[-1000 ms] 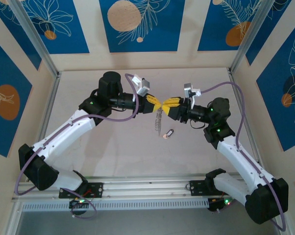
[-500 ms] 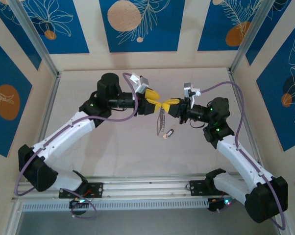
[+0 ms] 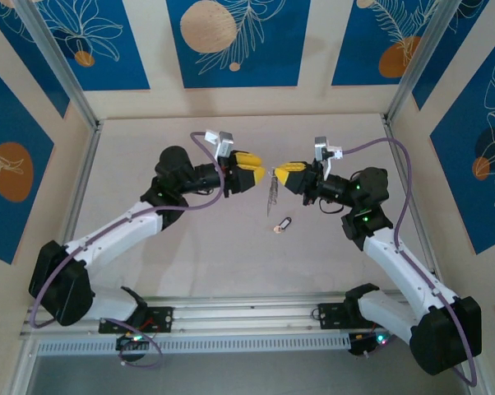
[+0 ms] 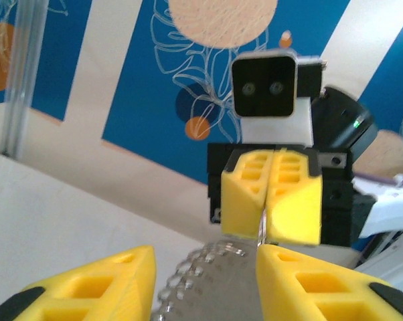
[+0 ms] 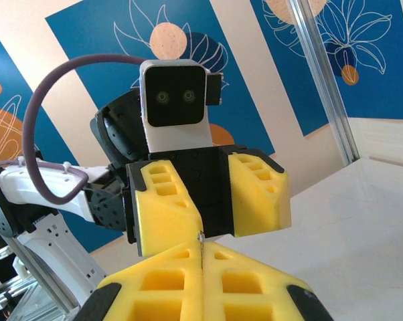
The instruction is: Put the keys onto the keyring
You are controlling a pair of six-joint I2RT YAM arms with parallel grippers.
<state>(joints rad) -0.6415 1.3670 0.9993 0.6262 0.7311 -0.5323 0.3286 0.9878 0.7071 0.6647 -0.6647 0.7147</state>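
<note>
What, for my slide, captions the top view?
Right hand holds the dangling keyring, left hand open facing it, key on table.

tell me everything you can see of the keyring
The keyring is a thin grey metal loop, long and narrow, with a row of small silvery beads along one edge. It hangs in the air, roughly upright, pinched at its top between the shut fingers of the right gripper. The open left gripper faces it, a finger on either side in the left wrist view; whether they touch it I cannot tell. It hangs apart from the key lying on the table.
</note>
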